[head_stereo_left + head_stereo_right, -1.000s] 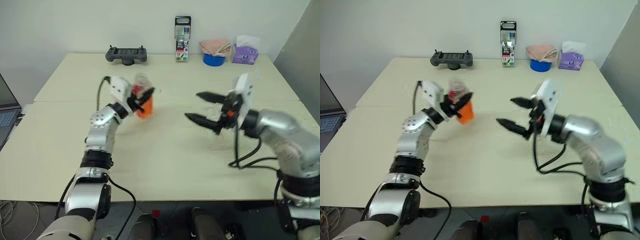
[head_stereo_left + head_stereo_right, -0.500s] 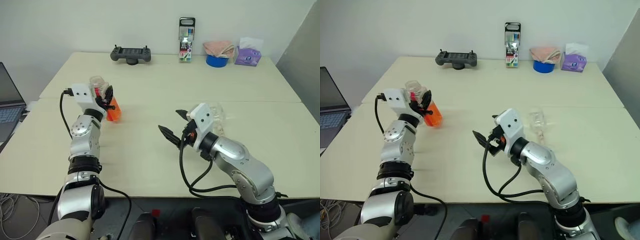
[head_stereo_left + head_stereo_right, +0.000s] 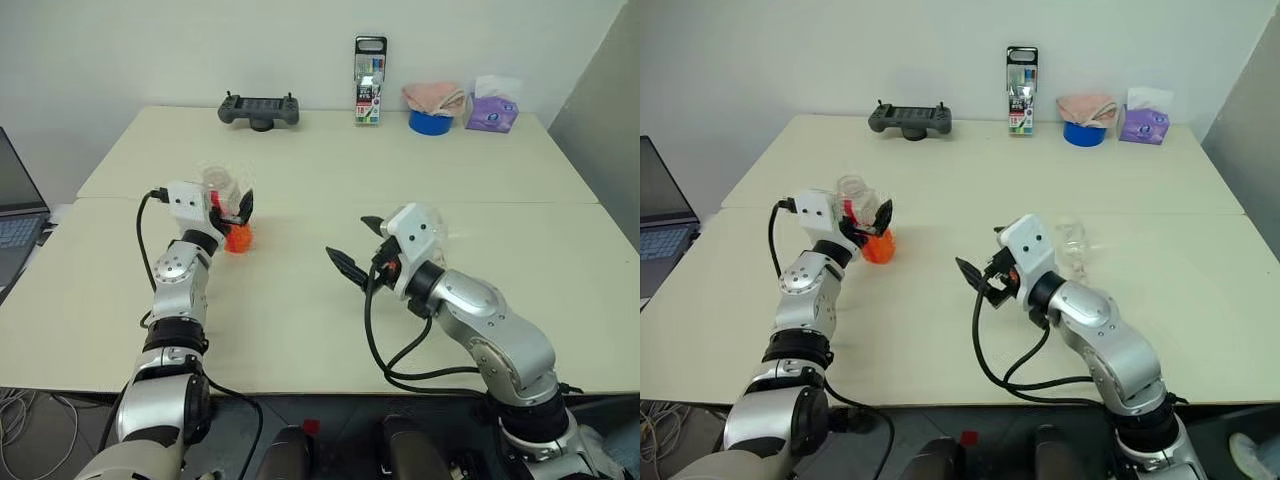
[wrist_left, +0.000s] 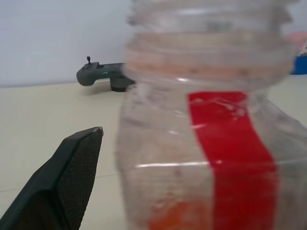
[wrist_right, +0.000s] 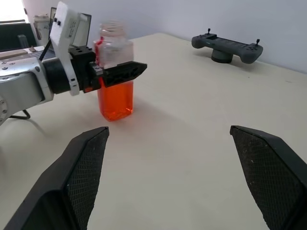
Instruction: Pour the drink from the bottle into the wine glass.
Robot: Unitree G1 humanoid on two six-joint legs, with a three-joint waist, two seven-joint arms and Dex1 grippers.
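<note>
An office or lab: plain white walls, a pale worktop (image 3: 320, 330), a laptop (image 3: 15, 225) off its left edge.

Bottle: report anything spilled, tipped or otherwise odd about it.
Nothing stands out. The bottle stands upright on the table, its neck uncapped, the drink filling its lower part, no puddle around it. The open left gripper brackets it.
</note>
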